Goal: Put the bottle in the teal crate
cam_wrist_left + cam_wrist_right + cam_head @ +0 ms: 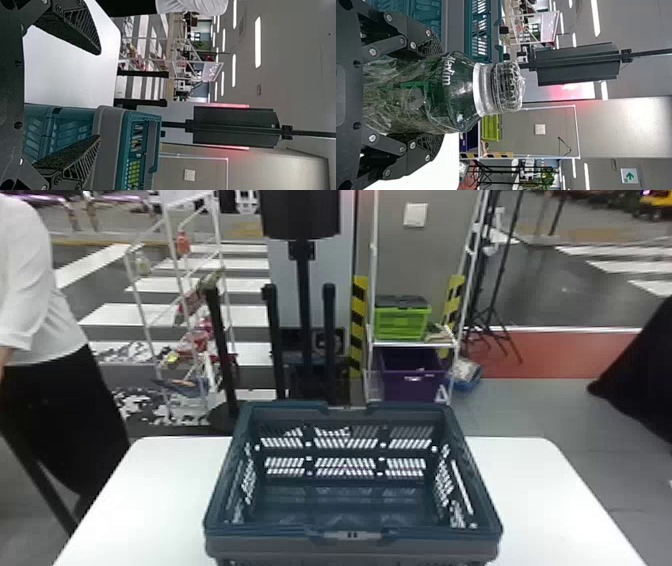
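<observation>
The right gripper [435,95] grasps the green bottle [457,91] upright, to the right of the teal crate [270,544]; the left gripper [99,94] is spread, empty. Carrying seems the present step; next, it must pass over the rim, then go down inside.

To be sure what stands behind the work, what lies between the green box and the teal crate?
In the head view, a white shelf and, under it, a purple box lie between the green box and the teal crate.
</observation>
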